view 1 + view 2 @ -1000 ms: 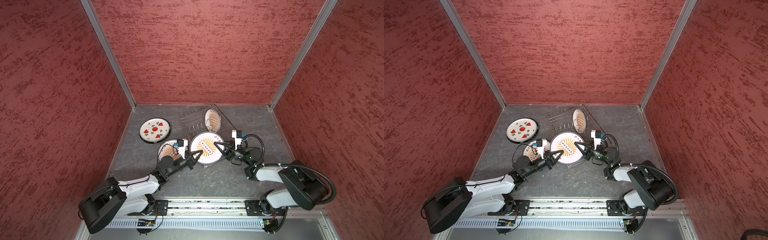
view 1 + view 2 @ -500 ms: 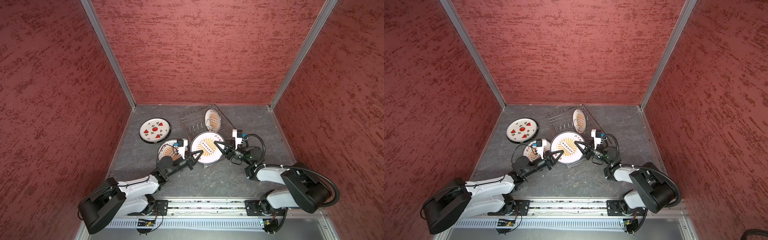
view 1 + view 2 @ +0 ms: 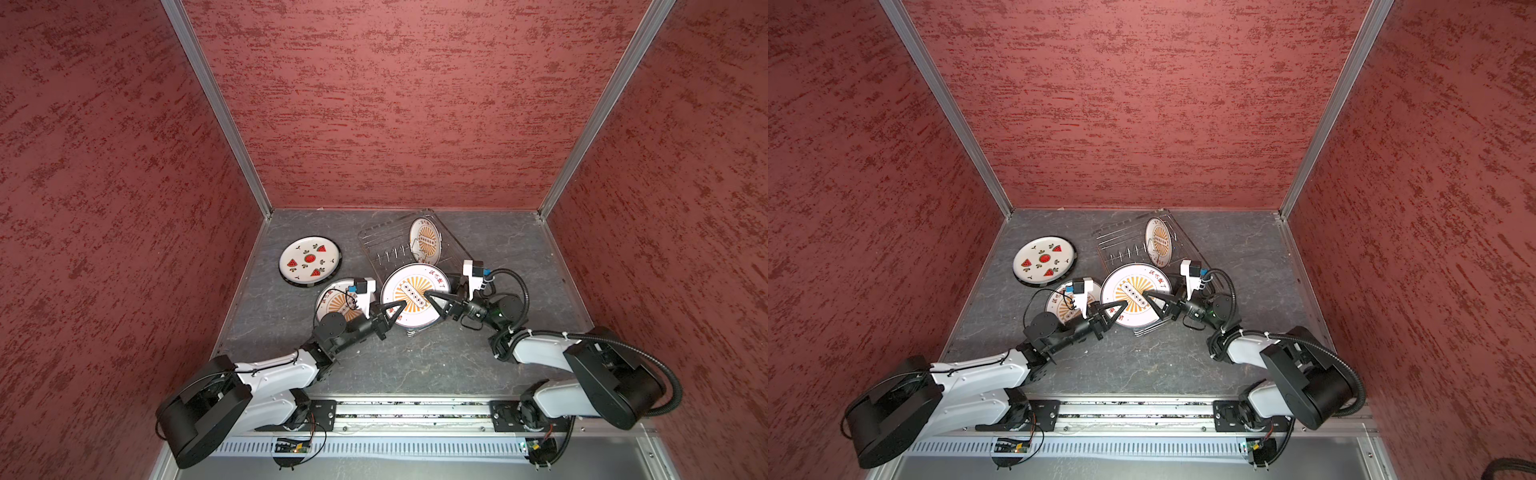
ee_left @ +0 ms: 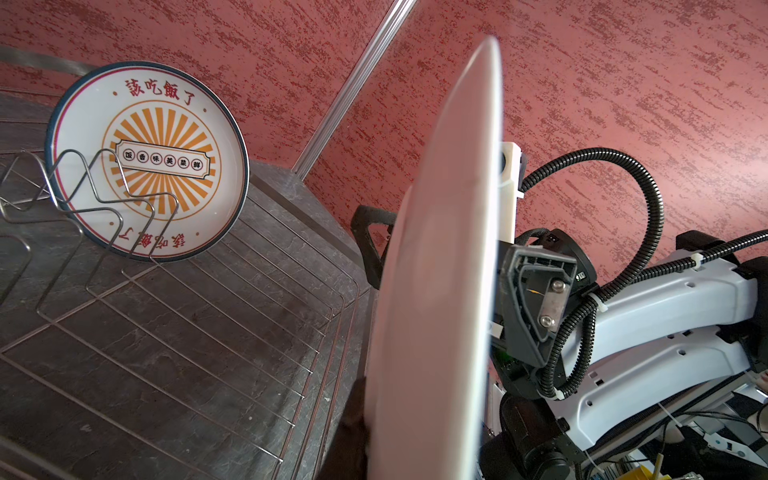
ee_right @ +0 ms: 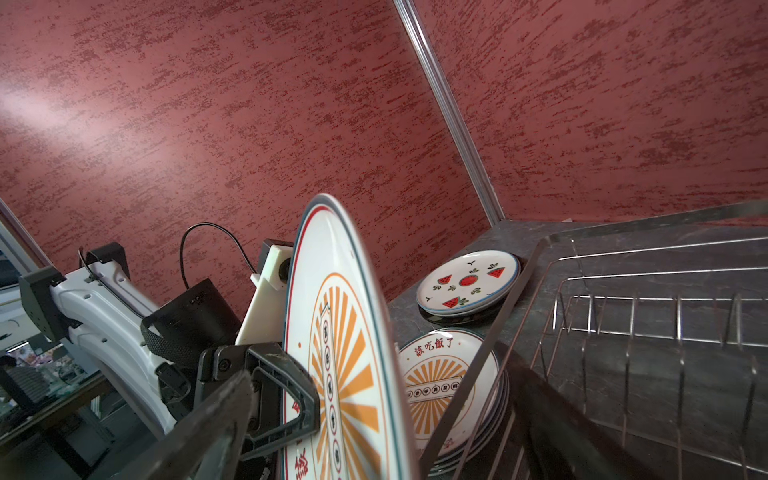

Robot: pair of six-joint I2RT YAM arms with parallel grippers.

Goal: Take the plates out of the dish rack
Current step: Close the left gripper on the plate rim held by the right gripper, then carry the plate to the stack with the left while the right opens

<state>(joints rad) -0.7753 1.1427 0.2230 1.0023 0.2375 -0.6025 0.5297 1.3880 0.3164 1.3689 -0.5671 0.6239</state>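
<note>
Right end effector (image 3: 432, 304) now apart; left end effector (image 3: 399, 309) apparently stays clamped on sunburst plate (image 3: 409, 289).

Left claw (image 3: 1120, 309) clamped the near-left rim of a sunburst plate (image 3: 1129, 286) over the near end of the dish rack (image 3: 1121, 245). Right claw (image 3: 1152, 305) sat at its right side, jaws spread. A second sunburst plate (image 3: 1158, 243) stood in the rack. A watermelon plate (image 3: 1044, 259) and a third sunburst plate (image 3: 1059, 305) lay on the surface (image 3: 1246, 257), left of the rack.
</note>
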